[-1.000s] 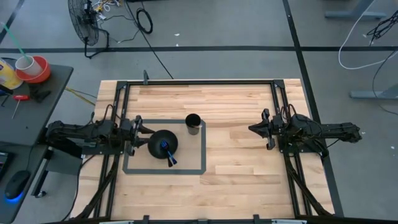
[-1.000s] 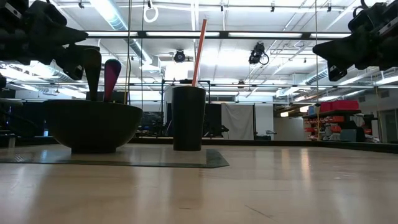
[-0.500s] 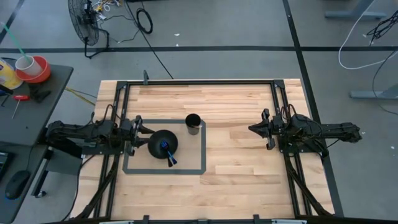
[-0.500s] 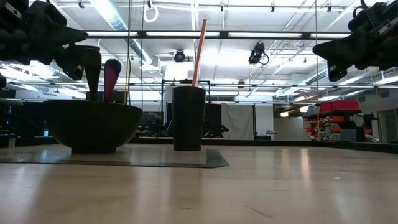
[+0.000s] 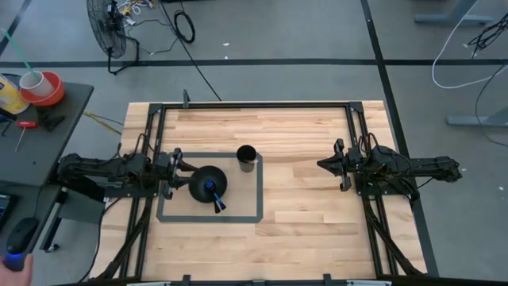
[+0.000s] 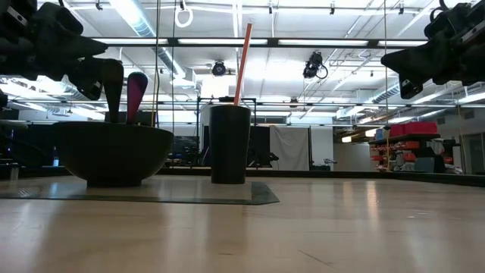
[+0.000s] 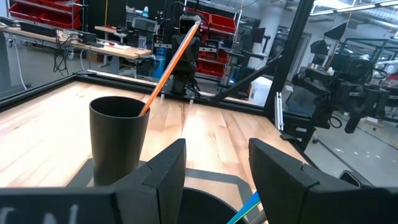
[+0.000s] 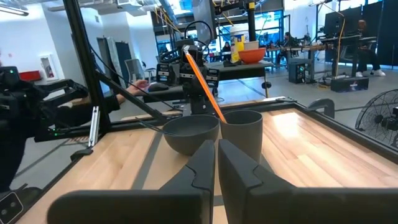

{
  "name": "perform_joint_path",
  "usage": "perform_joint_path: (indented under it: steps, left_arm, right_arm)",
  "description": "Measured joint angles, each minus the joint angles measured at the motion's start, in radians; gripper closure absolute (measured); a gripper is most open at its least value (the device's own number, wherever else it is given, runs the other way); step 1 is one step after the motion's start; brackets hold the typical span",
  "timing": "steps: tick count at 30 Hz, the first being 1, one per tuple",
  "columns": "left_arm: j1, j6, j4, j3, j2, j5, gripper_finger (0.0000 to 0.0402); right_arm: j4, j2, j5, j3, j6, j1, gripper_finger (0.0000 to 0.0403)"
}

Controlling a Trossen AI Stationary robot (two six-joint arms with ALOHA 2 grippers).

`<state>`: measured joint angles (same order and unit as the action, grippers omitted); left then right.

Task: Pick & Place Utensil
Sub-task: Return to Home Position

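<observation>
A black bowl point(image 5: 205, 184) stands inside a grey taped rectangle point(image 5: 238, 218). A blue utensil point(image 5: 215, 197) lies in it, its handle leaning over the near rim; the low view shows its end point(image 6: 136, 92) rising above the bowl point(image 6: 114, 155). A black cup point(image 5: 246, 159) with an orange straw point(image 6: 242, 64) stands just beyond, toward the right. My left gripper point(image 5: 182, 167) hovers open at the bowl's left side, above the table point(image 7: 215, 171). My right gripper point(image 5: 324, 165) waits shut, well to the right point(image 8: 216, 163).
Black rails point(image 5: 254, 105) frame the wooden table top. Bare wood lies between the cup and my right gripper and along the near side. A side desk point(image 5: 40, 95) with a red-rimmed cup stands off the table to the left.
</observation>
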<state>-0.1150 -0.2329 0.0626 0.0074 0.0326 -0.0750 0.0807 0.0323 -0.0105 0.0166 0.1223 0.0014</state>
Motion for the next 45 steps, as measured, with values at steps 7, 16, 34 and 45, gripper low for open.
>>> perform_joint_path:
  steps: [7,16,34,45]
  left_arm:
    - [0.0,0.0,0.0,0.0,0.0,0.001,0.022]
    - [0.0,-0.013,0.01,0.0,0.0,0.273,0.022]
    - [0.0,-0.123,0.008,0.0,0.0,0.274,0.022]
    - [0.0,-0.123,0.014,0.0,0.0,0.271,0.022]
  right_arm:
    - [0.0,0.0,0.0,0.0,0.0,0.0,0.038]
    - [0.0,0.0,0.0,0.0,0.0,0.0,0.038]
    - [0.0,0.0,0.0,0.0,0.0,0.0,0.038]
    - [0.0,0.0,0.0,0.0,0.0,0.0,0.038]
